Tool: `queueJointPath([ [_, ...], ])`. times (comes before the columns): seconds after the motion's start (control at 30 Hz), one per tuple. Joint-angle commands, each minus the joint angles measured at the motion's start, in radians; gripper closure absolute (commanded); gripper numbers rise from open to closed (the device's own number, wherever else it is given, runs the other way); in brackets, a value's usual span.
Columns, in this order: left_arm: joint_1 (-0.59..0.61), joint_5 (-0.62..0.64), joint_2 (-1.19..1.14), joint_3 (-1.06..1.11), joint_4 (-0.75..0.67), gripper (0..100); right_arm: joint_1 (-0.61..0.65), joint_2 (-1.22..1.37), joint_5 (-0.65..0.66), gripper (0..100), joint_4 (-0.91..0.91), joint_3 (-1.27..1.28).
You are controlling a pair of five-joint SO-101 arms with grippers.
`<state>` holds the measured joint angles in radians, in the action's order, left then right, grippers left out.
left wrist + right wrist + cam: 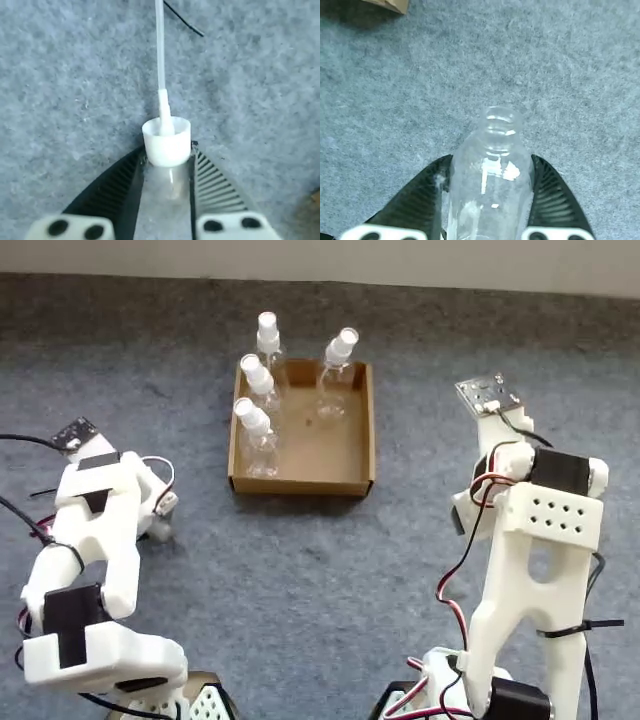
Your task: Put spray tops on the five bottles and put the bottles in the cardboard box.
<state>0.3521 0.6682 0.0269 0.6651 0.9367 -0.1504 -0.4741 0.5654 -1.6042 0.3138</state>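
Grey carpeted surface (330, 580) is carrying everything. Left arm (100, 540) is sitting low at the left side and right arm (535, 560) is standing taller at the right side, both near the front, with the cardboard box (300, 483) lying between them, farther back.

Four capped bottles (262, 445) are standing inside the box, crowding its left and far parts. The one at the back left is leaning over the far wall, and the front right part of the box floor is showing bare.

Fifth bottle, the open bottle (490, 185), is sitting outside the box in the right arm's grasp. Right fingers (420, 195) are clamping both sides of its clear body, with the uncapped neck pointing away from the wrist over the carpet.

Left fingers (122, 185) are closing on the white spray top (166, 142), pinching it just under the collar. Its thin dip tube (160, 45) is sticking straight out away from the wrist, above the carpet and well apart from the box.
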Motion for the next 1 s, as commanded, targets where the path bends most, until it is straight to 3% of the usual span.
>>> queueJointPath([
  [0.0,0.012,-0.133,0.033,-0.05,0.066,100,0.001,-0.031,0.011,88.9,0.007,-0.012],
  [0.2,0.039,-0.652,0.137,-0.182,0.25,100,0.007,-0.067,0.006,88.9,0.005,-0.01],
  [0.37,0.039,-0.873,0.275,-0.206,0.327,100,0.008,-0.219,0.005,88.9,0.007,-0.005],
  [0.6,0.035,-0.931,0.295,-0.177,0.37,100,0.007,-0.282,0.005,88.9,0.005,0.008],
  [0.87,0.033,-0.898,0.064,-0.185,0.351,100,0.005,-0.285,0.009,88.9,0.015,0.091],
  [0.97,0.033,-1.022,-0.007,-0.214,0.356,100,0.004,-0.285,0.009,88.9,0.015,0.091],
])
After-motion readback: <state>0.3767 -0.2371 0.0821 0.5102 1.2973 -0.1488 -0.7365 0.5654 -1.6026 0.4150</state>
